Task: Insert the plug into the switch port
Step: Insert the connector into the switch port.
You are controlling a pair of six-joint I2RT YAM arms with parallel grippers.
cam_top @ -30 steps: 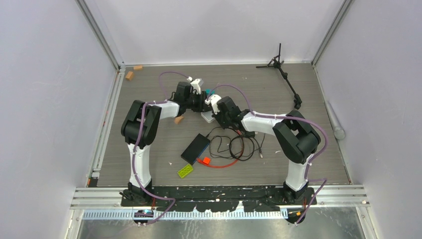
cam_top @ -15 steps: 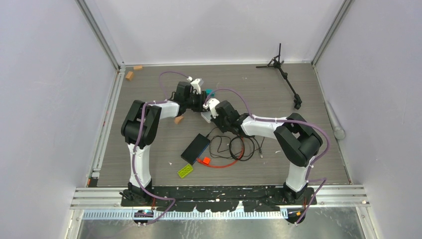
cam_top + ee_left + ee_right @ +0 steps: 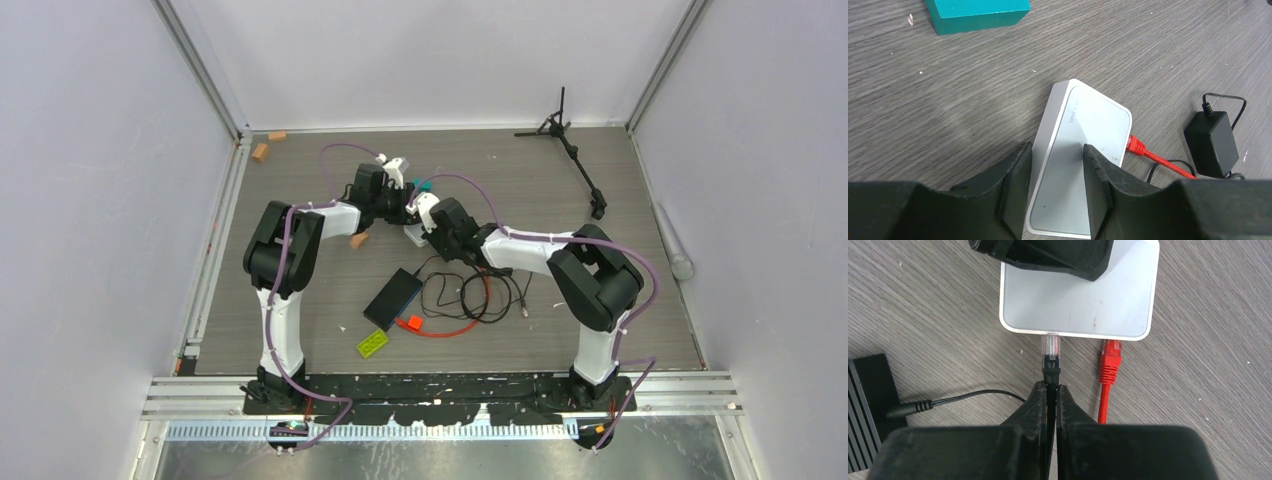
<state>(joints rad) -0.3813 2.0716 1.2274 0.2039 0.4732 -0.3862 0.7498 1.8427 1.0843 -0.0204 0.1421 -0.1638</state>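
The white switch [image 3: 1088,130] is held tilted at mid-table [image 3: 413,238]. My left gripper [image 3: 1055,150] is closed on its near end, one finger against the underside and the other on the top face. My right gripper [image 3: 1049,385] is shut on the black boot of a clear-tipped plug [image 3: 1050,346]. The plug's tip touches the switch's [image 3: 1078,300] port side. Beside it a red connector [image 3: 1110,357] on the red cable sits against the same side and also shows in the left wrist view [image 3: 1135,146]. The ports themselves are hidden.
A teal block [image 3: 978,12] lies beyond the switch and a black power brick [image 3: 1211,142] to its right. A flat black box [image 3: 392,297], coiled black and red cables [image 3: 470,300], a green brick [image 3: 373,343], wooden blocks [image 3: 261,151] and a small tripod [image 3: 570,150] are around.
My right gripper drew back slightly, then moved forward again towards the switch with the plug. The left arm and switch stayed put.
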